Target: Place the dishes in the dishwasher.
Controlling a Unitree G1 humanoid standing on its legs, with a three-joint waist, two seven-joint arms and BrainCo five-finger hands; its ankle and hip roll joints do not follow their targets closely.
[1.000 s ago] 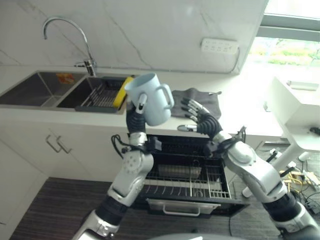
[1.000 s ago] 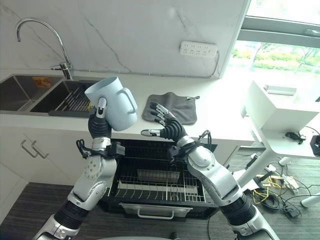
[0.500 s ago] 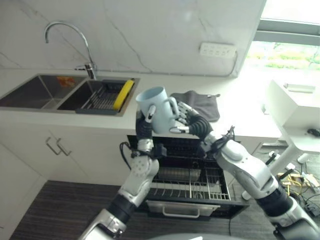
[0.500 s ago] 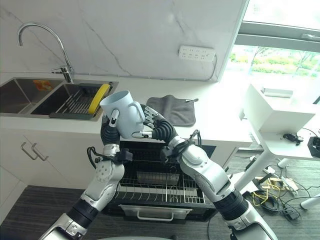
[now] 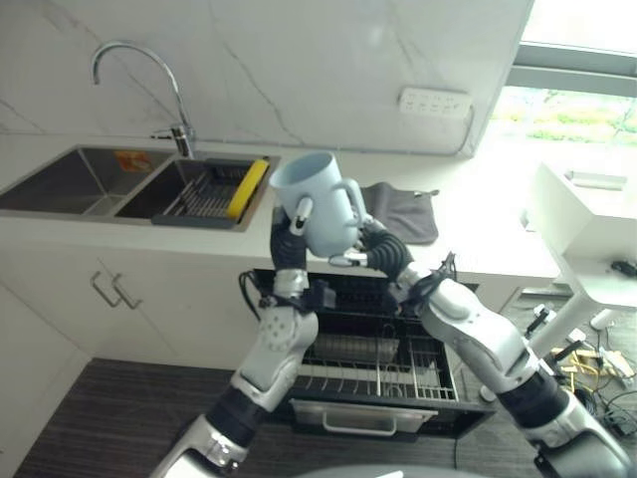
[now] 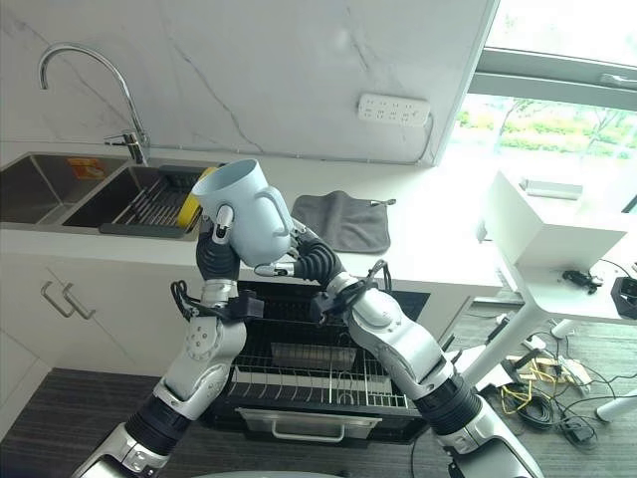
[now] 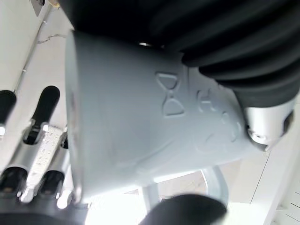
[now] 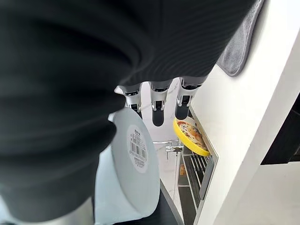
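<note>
Right hand (image 5: 376, 249) partly behind mug (image 5: 318, 202).

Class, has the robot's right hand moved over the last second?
Yes. The right hand has moved left, away from the grey cloth, up to the mug.

Bright window (image 6: 557, 119) daylight from right, glare, blurred wrist views

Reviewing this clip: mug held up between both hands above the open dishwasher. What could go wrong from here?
1. The left hand grips the tilted light-blue mug while the right hand sits at its base; a mistimed handover may drop it.
2. The mug hangs above the open dishwasher rack; a fall would likely hit the wires.
3. Held mouth-up, it probably needs turning before racking.
</note>
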